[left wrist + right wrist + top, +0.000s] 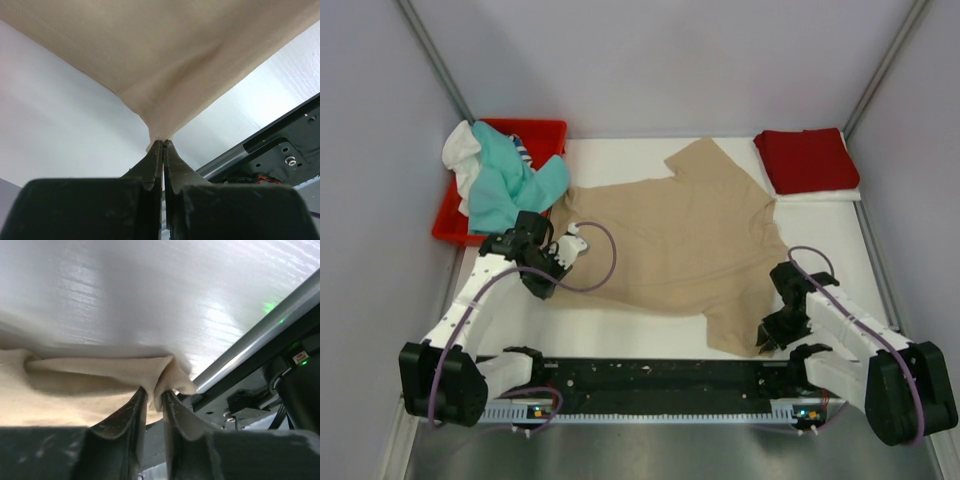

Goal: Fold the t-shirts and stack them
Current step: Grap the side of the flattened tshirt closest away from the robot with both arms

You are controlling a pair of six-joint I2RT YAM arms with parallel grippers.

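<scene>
A tan-beige t-shirt point(670, 240) lies spread across the middle of the white table. My left gripper point(556, 240) is at its left edge, shut on a pinched bit of the tan cloth point(165, 55), which fans out from the tips point(163, 142). My right gripper point(767, 335) is at the shirt's near right corner, closing on a bunched fold of tan cloth point(75, 385) between its tips point(154, 392). A folded dark red t-shirt point(807, 158) lies at the back right on a folded white one point(820, 195). A teal t-shirt point(505, 180) and a white one point(460, 150) are heaped at the back left.
The heap sits in a red plastic tray point(455, 215) at the table's left edge. A black rail point(660, 375) runs along the near edge between the arm bases, and shows in the left wrist view point(280, 145) and right wrist view point(260, 335). Grey walls close in the sides.
</scene>
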